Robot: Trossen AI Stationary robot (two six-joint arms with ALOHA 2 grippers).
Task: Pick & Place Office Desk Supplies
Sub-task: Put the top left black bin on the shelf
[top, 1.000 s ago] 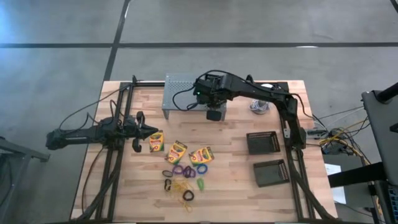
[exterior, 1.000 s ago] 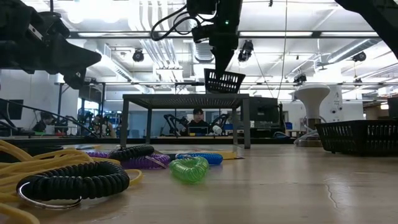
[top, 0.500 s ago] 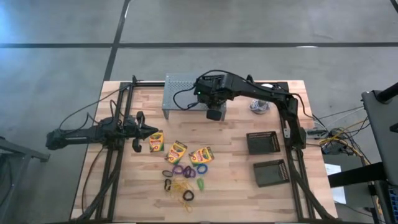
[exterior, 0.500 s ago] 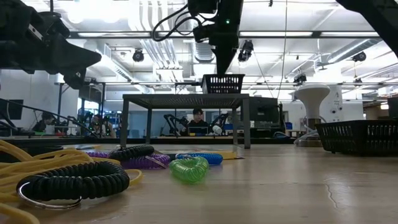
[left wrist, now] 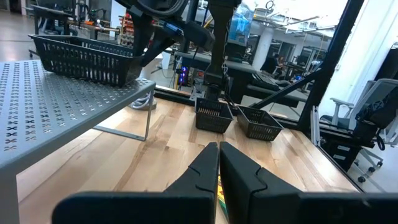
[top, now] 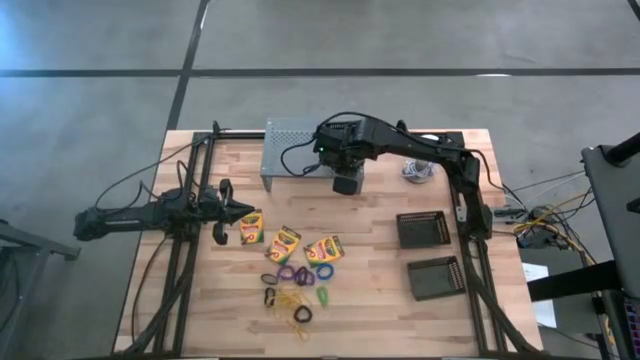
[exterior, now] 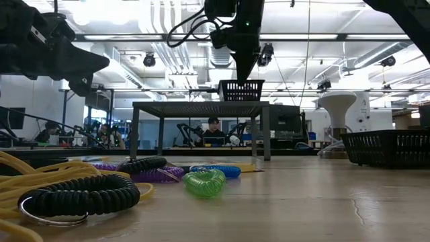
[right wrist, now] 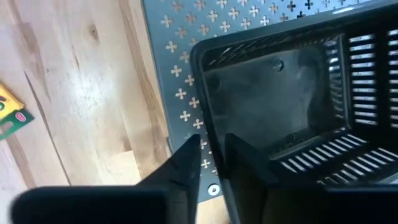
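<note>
Because the black mesh basket [exterior: 241,90] sitting on the right end of the grey perforated stand [left wrist: 56,112] is thin-walled plastic, it looks light and slightly springy, best pinched by one side wall near the rim, as it may tip if bumped. Right gripper [right wrist: 211,158] straddles that wall with a narrow gap, one finger inside and one outside; whether it is clamped I cannot tell. Left gripper [left wrist: 219,163] hangs closed and empty near the crayon boxes [top: 284,243], with two more baskets [top: 421,229] on the table's right.

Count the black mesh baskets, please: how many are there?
3: one on the grey stand under the right gripper, two on the table's right side.
</note>
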